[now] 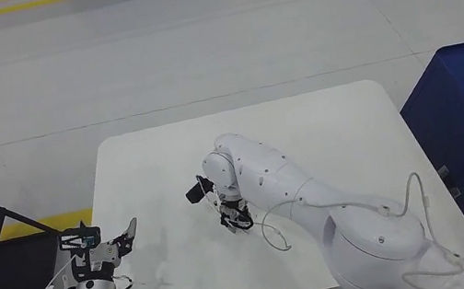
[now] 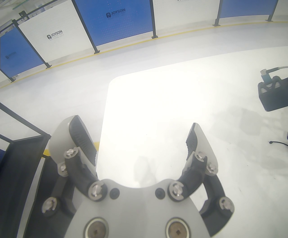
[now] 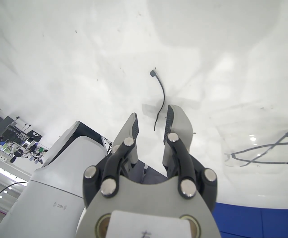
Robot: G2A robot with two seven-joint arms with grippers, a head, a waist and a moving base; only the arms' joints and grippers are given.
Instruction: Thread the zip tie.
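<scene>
Threading had not begun: the zip tie [image 3: 163, 97] lay unlooped on the table [image 1: 321, 119], its tail free of its head. The right gripper [image 3: 152, 112] hung over it with jaws partly open, and the tail end showed between them unclamped. The left gripper [image 2: 135, 121] stood wide open and empty near the table's left edge, so grasping, looping and inserting the tail were all left to do.
</scene>
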